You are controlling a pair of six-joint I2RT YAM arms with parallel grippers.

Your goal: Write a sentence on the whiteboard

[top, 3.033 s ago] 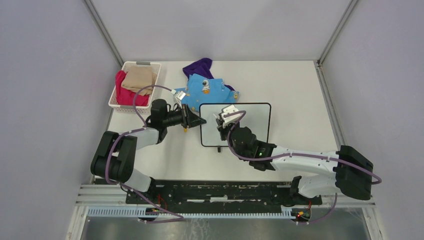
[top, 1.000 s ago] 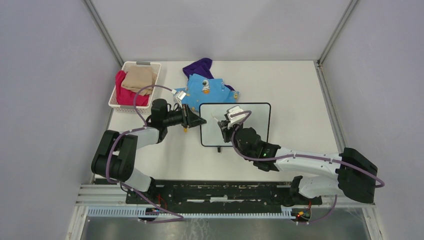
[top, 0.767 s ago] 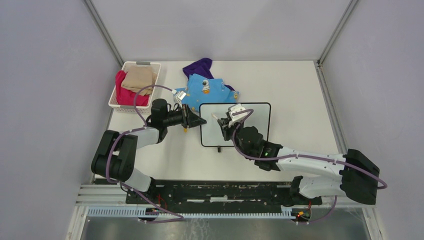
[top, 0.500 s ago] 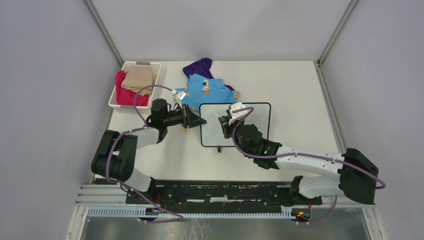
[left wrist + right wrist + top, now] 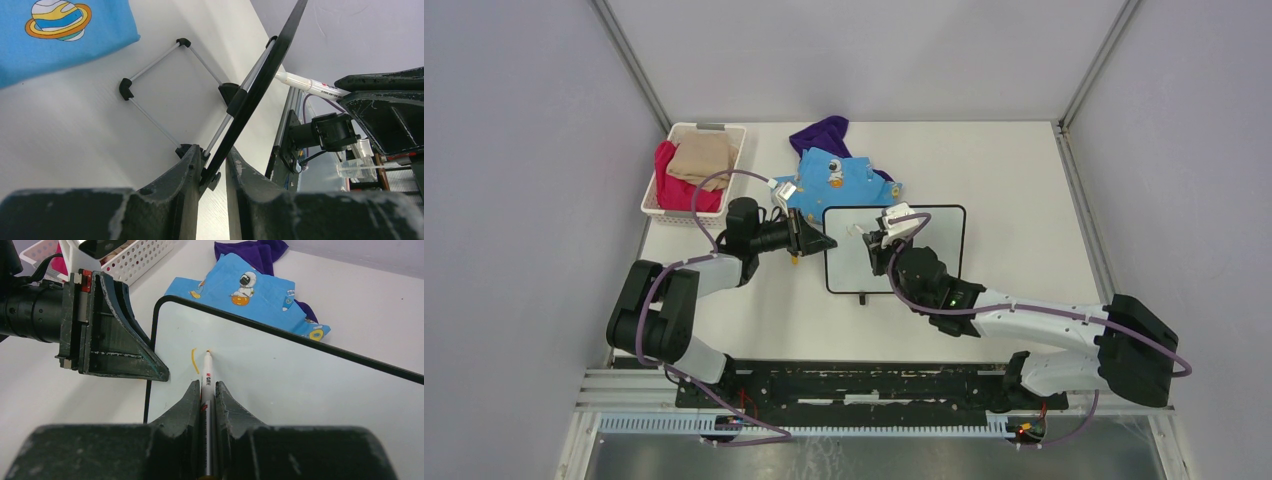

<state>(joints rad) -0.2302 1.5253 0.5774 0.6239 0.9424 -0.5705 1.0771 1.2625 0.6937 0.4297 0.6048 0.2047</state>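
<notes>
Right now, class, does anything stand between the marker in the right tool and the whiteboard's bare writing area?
Nothing visible does. The right tool holds the marker with its tip at the whiteboard, beside one short orange stroke; bare board lies beyond. The left tool clamps the board's left edge, off to the side.

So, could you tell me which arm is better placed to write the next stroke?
Right. The right pincer is shut on the marker, tip beside the one orange stroke on the whiteboard; the left pincer is clamped on the board's edge.
</notes>
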